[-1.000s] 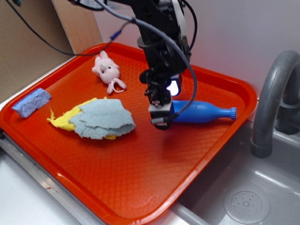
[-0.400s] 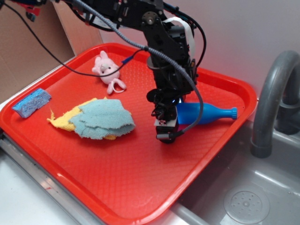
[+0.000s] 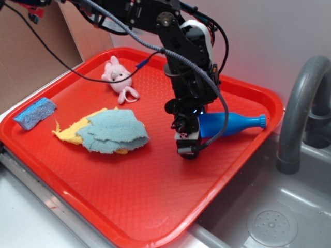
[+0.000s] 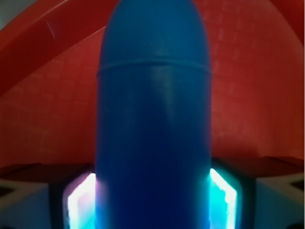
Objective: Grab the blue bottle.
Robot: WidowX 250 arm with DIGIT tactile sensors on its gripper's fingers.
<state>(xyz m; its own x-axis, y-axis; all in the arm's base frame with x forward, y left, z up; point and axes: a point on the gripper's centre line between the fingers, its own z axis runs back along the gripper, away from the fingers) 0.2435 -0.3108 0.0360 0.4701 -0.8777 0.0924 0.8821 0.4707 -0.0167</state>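
The blue bottle [image 3: 234, 123] lies on its side on the red tray [image 3: 155, 191], cap pointing right toward the tray's rim and lifted a little. My gripper [image 3: 187, 140] is down at the bottle's wide base end. In the wrist view the bottle's body [image 4: 153, 119] fills the space between my two fingers [image 4: 81, 202], and both pads press against its sides. The gripper [image 4: 153, 202] is shut on the bottle. The arm hides the bottle's base in the exterior view.
A grey-blue cloth [image 3: 113, 132] lies over a yellow one [image 3: 68, 132] at the tray's left. A pink plush toy [image 3: 118, 77] sits at the back, a blue-purple sponge [image 3: 35, 113] at the left rim. A grey faucet [image 3: 299, 113] and sink [image 3: 269, 222] stand right of the tray.
The gripper dropped lower and closed around the bottle's base end. The bottle shifted slightly right and its cap end tilted upward.
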